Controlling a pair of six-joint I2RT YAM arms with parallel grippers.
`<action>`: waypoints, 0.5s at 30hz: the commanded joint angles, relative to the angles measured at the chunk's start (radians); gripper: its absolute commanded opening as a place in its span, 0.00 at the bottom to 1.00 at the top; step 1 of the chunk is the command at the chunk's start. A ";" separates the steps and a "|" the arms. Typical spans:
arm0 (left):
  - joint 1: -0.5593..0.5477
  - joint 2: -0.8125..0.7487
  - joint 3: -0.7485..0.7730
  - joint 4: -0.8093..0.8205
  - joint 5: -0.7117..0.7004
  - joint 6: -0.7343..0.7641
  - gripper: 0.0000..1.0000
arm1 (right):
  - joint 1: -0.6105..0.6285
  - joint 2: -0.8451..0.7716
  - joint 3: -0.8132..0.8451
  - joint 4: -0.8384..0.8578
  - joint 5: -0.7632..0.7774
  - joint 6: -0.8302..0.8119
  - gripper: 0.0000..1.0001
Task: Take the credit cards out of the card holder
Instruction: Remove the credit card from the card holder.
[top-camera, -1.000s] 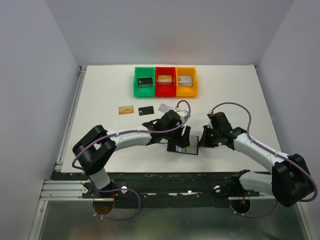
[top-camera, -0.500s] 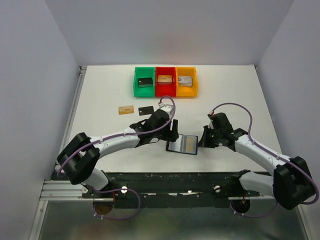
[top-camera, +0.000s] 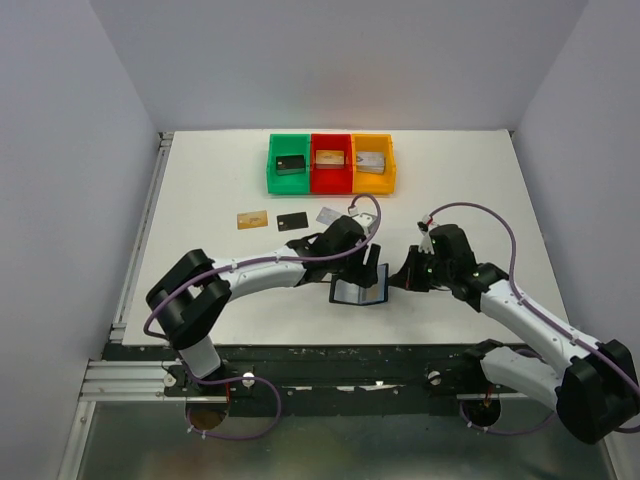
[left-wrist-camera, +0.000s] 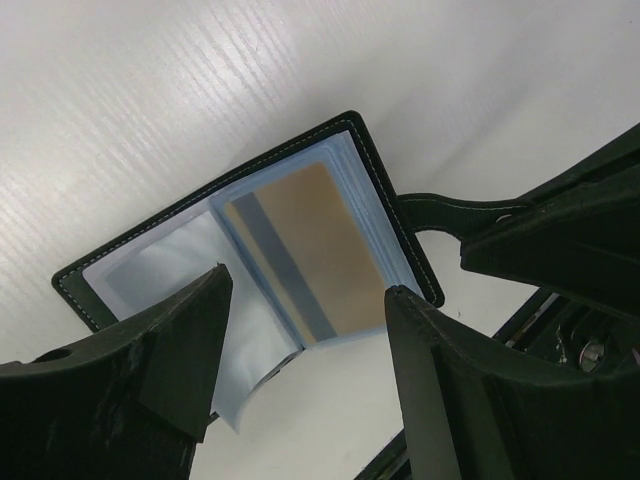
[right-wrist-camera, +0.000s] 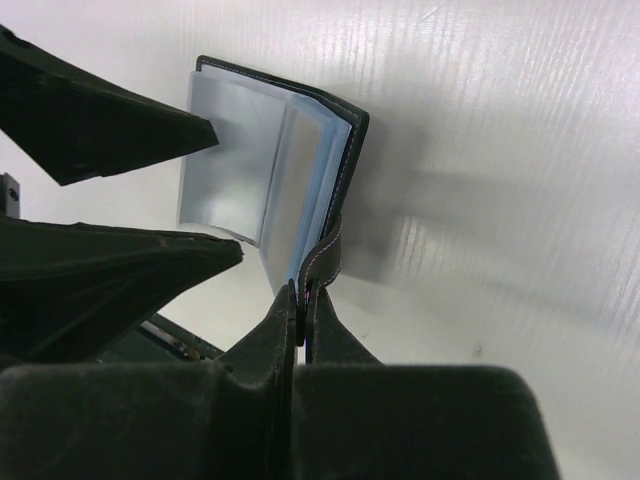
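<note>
The card holder (top-camera: 356, 291) lies open on the white table between my two grippers, its right side tilted up. In the left wrist view it (left-wrist-camera: 150, 255) shows bluish clear pockets, one holding a tan-gold credit card (left-wrist-camera: 310, 245). My left gripper (top-camera: 368, 270) (left-wrist-camera: 305, 335) is open, its fingers straddling the holder's near edge. My right gripper (top-camera: 402, 279) (right-wrist-camera: 304, 292) is shut on the holder's black strap (right-wrist-camera: 330, 255) at its right edge. Three credit cards lie on the table behind: tan-gold (top-camera: 252, 218), black (top-camera: 292, 221), silver (top-camera: 328, 214).
Green (top-camera: 276, 172), red (top-camera: 318, 177) and orange (top-camera: 388, 172) bins stand in a row at the back, each with a blocky item inside. The table's near edge and the black rail (top-camera: 330, 355) run just in front of the holder.
My left gripper swung back-left away from the holder, then returned over it. My right gripper has pulled the holder a little left and tilted it, so it looks narrower.
</note>
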 joint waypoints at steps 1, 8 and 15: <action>-0.010 0.039 0.038 -0.036 0.022 0.022 0.75 | -0.003 -0.028 -0.007 0.032 -0.050 0.003 0.00; -0.009 0.068 0.050 -0.041 0.028 0.024 0.75 | -0.003 -0.037 -0.001 0.035 -0.065 -0.001 0.00; -0.010 0.082 0.058 -0.045 0.034 0.025 0.75 | -0.003 -0.032 -0.001 0.036 -0.067 0.000 0.00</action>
